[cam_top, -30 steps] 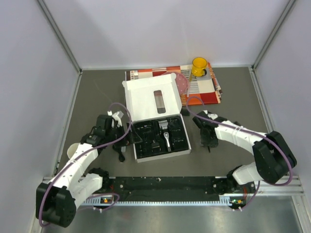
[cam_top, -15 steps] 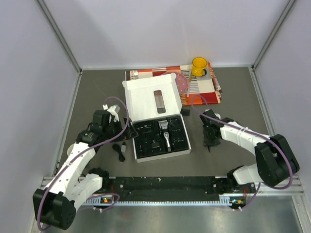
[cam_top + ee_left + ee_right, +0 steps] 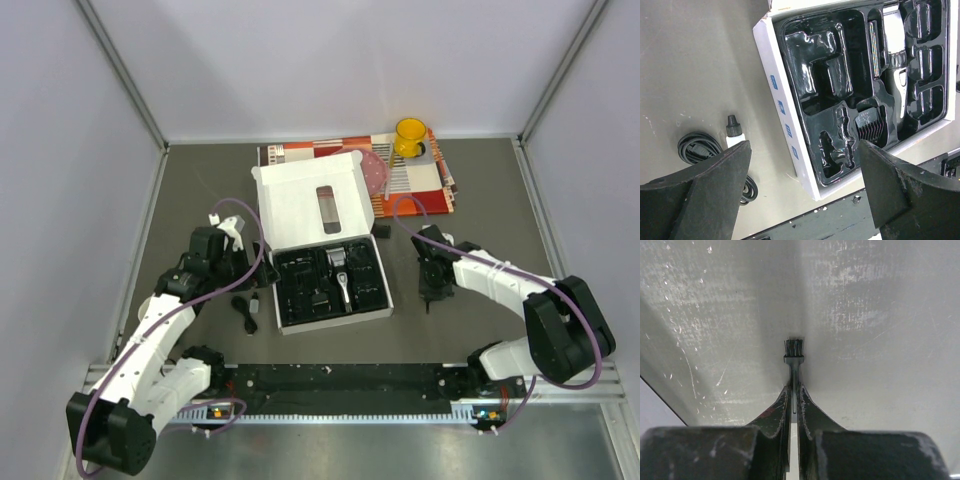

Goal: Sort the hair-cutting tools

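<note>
Brush (image 3: pixel 794 356) looks thin, light and stiff. The right gripper (image 3: pixel 794 392) pinches its handle, a good spot. Left gripper (image 3: pixel 802 150) hangs wide open above the cord (image 3: pixel 695 150).

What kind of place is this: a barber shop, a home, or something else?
Probably a robot test cell in a laboratory: plain white walls enclose the grey table, the left arm and right arm are bolted to a rail, and a clipper kit box lies staged.
</note>
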Tool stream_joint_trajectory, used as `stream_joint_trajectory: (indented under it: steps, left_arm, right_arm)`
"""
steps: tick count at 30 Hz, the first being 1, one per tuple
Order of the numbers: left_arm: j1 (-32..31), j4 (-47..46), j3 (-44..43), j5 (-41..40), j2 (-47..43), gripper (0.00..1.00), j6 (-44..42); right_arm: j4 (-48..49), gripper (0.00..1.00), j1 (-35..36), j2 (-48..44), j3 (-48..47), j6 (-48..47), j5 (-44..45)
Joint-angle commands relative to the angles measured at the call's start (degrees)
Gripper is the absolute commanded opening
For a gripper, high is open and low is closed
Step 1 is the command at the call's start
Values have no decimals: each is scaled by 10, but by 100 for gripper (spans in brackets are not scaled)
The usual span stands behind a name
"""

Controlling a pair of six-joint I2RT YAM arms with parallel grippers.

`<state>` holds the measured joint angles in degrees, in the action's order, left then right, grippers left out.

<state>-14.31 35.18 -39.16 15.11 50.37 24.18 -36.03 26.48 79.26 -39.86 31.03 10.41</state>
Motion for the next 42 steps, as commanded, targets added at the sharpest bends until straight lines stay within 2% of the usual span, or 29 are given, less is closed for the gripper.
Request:
stream_joint_trajectory:
  steps: [1, 10, 19, 24, 30, 33, 38, 42]
  left_arm:
    - [0, 0, -13, -14, -11, 93, -8]
    - [-1, 0, -9, -18, -12, 93, -6]
    - [-1, 1, -10, -37, -11, 93, -2]
    - [-1, 2, -10, -51, -10, 93, 0]
    - [-1, 24, -16, -105, -7, 92, 10]
    - [-1, 34, -14, -136, -6, 92, 19]
    - [-1, 32, -11, -142, -3, 92, 25]
    - [0, 33, -11, -146, -2, 92, 27]
  right_arm:
    - [32, 0, -2, 34, 23, 7, -20]
    - [-13, 0, -3, -14, -13, 16, -14]
    - [-89, 0, 3, -78, -99, 18, -4]
    - [-119, 0, 31, -92, -162, 35, -1]
    - [-127, 0, 124, -69, -235, 93, 14]
    - [-125, 0, 191, -40, -275, 130, 36]
    - [-115, 0, 304, 46, -355, 171, 53]
    - [-94, 0, 359, 125, -407, 179, 33]
